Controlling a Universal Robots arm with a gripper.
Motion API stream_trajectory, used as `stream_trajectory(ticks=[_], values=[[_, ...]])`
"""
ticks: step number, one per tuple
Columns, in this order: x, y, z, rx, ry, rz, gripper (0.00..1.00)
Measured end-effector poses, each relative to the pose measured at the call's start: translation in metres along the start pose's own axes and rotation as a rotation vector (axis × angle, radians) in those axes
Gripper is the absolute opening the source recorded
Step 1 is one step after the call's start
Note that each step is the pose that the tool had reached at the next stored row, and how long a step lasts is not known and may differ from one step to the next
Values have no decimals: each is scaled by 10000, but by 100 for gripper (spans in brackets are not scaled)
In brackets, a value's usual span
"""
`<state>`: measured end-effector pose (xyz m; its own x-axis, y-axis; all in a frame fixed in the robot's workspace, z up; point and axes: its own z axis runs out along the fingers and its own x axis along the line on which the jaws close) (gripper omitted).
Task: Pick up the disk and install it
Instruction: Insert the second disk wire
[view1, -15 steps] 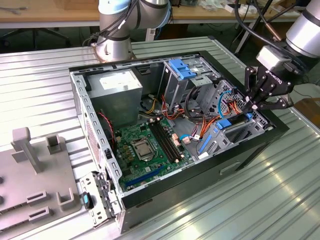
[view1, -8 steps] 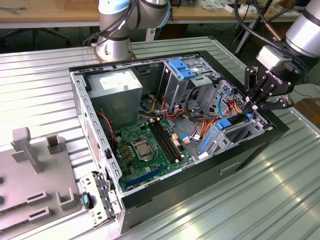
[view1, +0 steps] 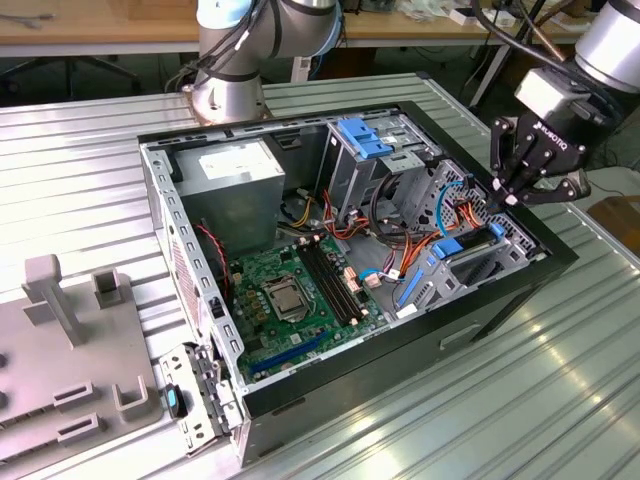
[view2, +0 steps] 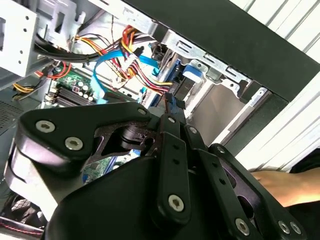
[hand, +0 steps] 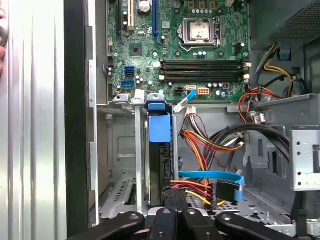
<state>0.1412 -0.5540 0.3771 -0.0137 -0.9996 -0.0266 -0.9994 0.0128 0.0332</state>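
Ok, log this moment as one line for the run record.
gripper: fingers together, at drive bay | disk: standing on edge in bay beside blue latch | computer case: open, on table

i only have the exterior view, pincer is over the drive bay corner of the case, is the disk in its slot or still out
observer: In the first wrist view the disk stands on edge inside the metal bay, blue end showing.
operator: is the pincer clamped around it
observer: No. In the second wrist view the pincer is shut, its tips right at the disk's blue end, not around it.
operator: anyone close by
observer: Yes, a hand rests just outside the case wall.
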Motion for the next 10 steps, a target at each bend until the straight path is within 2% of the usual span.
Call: stream_trajectory(ticks=[1,3,5,6,7,9,10], values=[[-43,1,-30,0,6,-8,11],[-82,3,-49,0,22,-13,11],[-135,4,-73,1,86,-16,11],[-184,5,-94,2,164,-18,11],[-230,7,-113,3,282,-19,11],[-334,9,-139,7,641,-16,11],[-386,10,-146,10,883,-13,11]])
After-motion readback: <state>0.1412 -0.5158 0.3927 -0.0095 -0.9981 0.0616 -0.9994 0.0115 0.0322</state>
